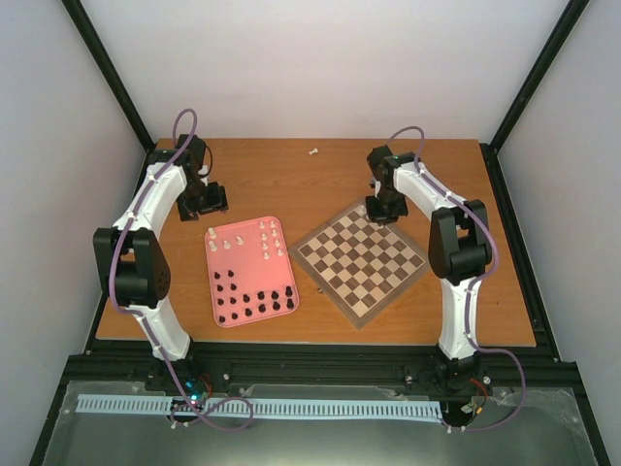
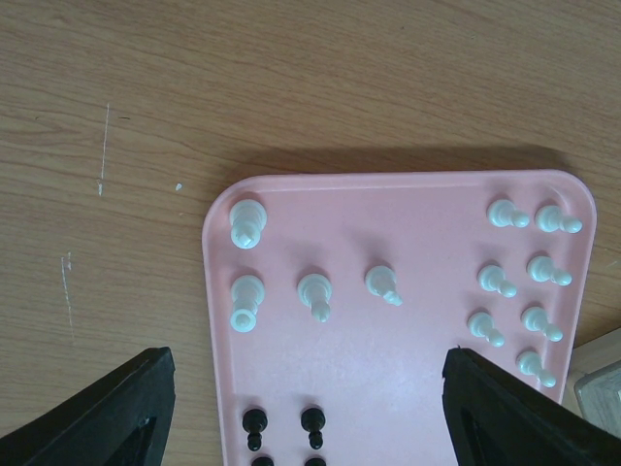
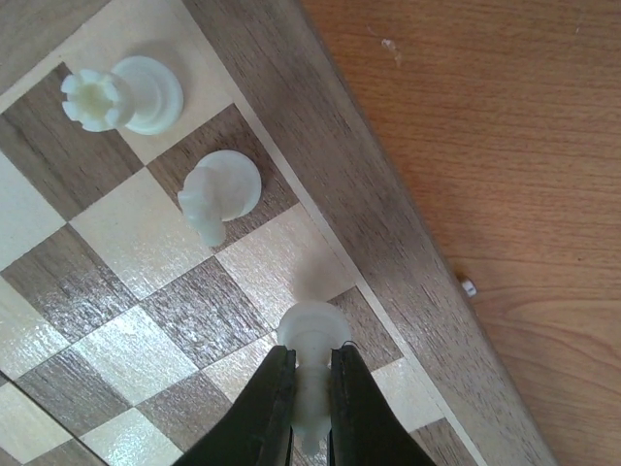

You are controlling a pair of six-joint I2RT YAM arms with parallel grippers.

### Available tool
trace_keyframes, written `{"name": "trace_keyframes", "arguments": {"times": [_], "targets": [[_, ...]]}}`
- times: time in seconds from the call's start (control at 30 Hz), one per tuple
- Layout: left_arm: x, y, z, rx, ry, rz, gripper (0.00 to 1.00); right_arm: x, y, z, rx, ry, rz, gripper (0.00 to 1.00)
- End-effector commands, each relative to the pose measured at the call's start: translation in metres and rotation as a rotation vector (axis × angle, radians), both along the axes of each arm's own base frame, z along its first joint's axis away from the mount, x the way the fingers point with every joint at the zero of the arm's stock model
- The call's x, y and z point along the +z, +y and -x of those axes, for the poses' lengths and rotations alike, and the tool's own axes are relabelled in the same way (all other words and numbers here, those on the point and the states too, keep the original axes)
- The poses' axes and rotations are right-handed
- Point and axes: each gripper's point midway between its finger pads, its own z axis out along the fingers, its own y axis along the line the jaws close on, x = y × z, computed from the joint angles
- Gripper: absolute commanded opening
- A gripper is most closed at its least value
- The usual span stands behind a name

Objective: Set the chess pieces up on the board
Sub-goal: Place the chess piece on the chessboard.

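The wooden checkered board (image 1: 361, 262) lies right of centre. A white rook (image 3: 121, 94) and a white knight (image 3: 218, 191) stand in its edge row (image 3: 369, 214). My right gripper (image 1: 380, 212) is over the board's far corner. In the right wrist view it (image 3: 310, 388) is shut on a white piece (image 3: 310, 335), held low beside the knight. The other white pieces (image 1: 270, 238) and black pieces (image 1: 254, 303) stand on the pink tray (image 1: 243, 264). My left gripper (image 1: 202, 201) hangs over the tray's far edge. In the left wrist view it (image 2: 310, 408) is open wide and empty above white pieces (image 2: 246, 221) and black pieces (image 2: 254, 423).
A small white piece (image 1: 313, 150) lies alone on the table near the far edge. A tiny white fleck (image 3: 468, 286) lies on the table just off the board's border. The pink tray (image 2: 408, 204) sits left of the board, almost touching it.
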Motion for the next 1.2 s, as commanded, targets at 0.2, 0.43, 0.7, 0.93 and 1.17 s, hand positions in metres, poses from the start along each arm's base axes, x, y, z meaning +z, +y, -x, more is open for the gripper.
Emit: {"name": "trace_keyframes", "arguments": {"times": [0.2,0.43,0.7,0.93,1.17], "targets": [[0.012,0.001,-0.012,-0.014,-0.043,0.007,0.77,-0.001,-0.001,-0.021,0.003,-0.039,0.009,0.07],[0.01,0.001,-0.012,-0.015,-0.038,0.006,0.77,-0.011,0.0,-0.02,0.006,-0.011,0.009,0.07],[0.011,0.001,-0.012,-0.016,-0.04,0.009,0.77,-0.016,0.001,-0.02,0.007,-0.003,0.011,0.09],[0.011,0.0,-0.011,-0.017,-0.037,0.008,0.78,-0.019,0.003,-0.018,0.012,0.011,0.002,0.15],[0.01,0.001,-0.012,-0.016,-0.036,0.006,0.78,-0.012,0.004,-0.014,0.027,0.007,-0.009,0.21]]}}
